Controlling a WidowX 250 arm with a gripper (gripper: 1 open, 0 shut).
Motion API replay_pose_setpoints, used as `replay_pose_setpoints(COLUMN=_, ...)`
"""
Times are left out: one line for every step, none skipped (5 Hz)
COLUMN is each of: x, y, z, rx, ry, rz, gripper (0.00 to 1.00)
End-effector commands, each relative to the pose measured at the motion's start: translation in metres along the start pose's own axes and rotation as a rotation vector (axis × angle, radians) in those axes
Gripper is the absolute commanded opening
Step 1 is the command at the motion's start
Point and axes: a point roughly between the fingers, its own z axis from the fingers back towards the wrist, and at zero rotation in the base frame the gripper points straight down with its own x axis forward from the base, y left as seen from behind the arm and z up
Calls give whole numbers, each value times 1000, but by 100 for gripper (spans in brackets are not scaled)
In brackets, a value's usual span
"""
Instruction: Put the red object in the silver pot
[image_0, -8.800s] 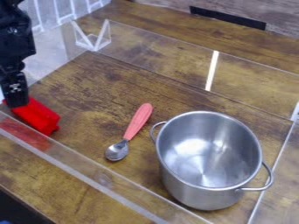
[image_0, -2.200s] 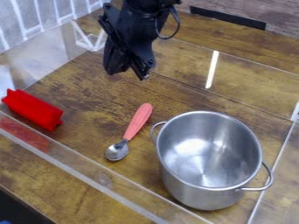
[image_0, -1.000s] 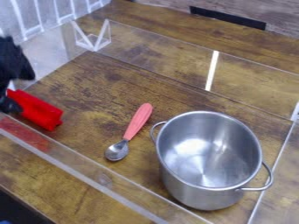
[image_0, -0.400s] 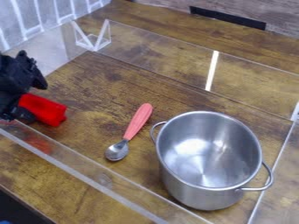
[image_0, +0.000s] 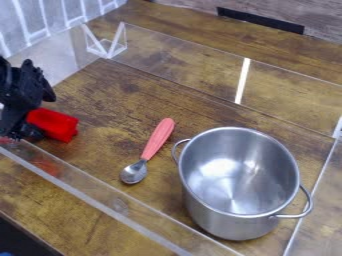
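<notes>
Gripper (image_0: 20, 108) sits at far left of bench (image_0: 201, 85), jaws spread wide, over the left end of red object (image_0: 51, 123). Block lies flat; long axis runs up-left to down-right, right end poking out past the jaws. Silver pot (image_0: 241, 182) is well apart, lower right, mouth open and empty. Spoon (image_0: 150, 149) lies between them. Clear wall (image_0: 80, 185) runs close along near side, so little room there.

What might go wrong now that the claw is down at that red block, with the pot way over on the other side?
The open gripper covers only the left end of the red block, so an off-centre grasp might let it tilt or slip. The block also lies near the clear wall, which the fingers could bump. On the way to the silver pot, a low carry could knock the spoon.
</notes>
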Motion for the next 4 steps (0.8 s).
replay_pose_setpoints(x=8, y=-4, z=8, rx=-19, ry=-19, rz=16, gripper=100)
replay_pose_setpoints(x=4, y=-3, z=9, rx=-35, ry=-46, rz=-2, gripper=100)
replay_pose_setpoints(x=-1, y=-1, z=8, rx=-50, ry=-69, rz=-25, gripper=100)
replay_pose_setpoints(x=3, y=4, z=7, rx=-67, ry=-104, rz=-72, gripper=100)
